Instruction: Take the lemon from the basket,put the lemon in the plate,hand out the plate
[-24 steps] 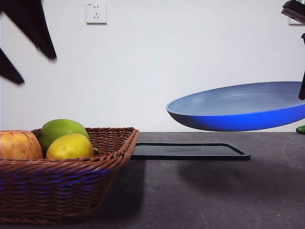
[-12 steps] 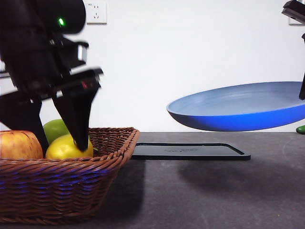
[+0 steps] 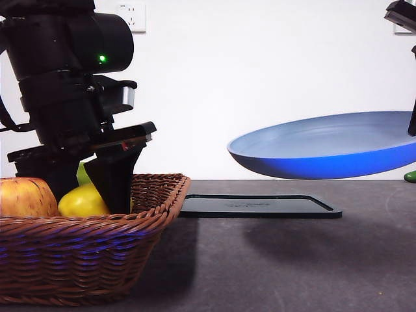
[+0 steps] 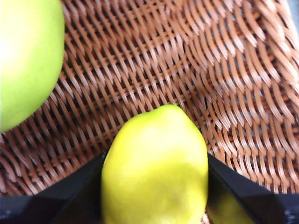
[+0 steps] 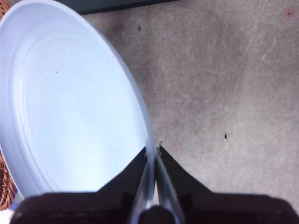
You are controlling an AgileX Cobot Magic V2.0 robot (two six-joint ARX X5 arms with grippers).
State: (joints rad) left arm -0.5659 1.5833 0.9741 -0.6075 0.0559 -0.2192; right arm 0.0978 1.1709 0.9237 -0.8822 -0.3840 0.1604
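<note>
The yellow lemon lies in the reddish-brown wicker basket at the near left. My left gripper is down in the basket. In the left wrist view its jaws press both sides of the lemon, over the basket's woven floor. My right gripper is shut on the rim of the blue plate. It holds the plate tilted in the air at the right, above the table.
A green apple and a red-yellow apple share the basket with the lemon. A flat black tray lies on the dark table behind the basket. A small green thing sits at the far right edge.
My left arm has come down from the upper left into the basket, and its jaws now sit around the lemon, which shifted slightly left. The plate and right gripper have not moved.
</note>
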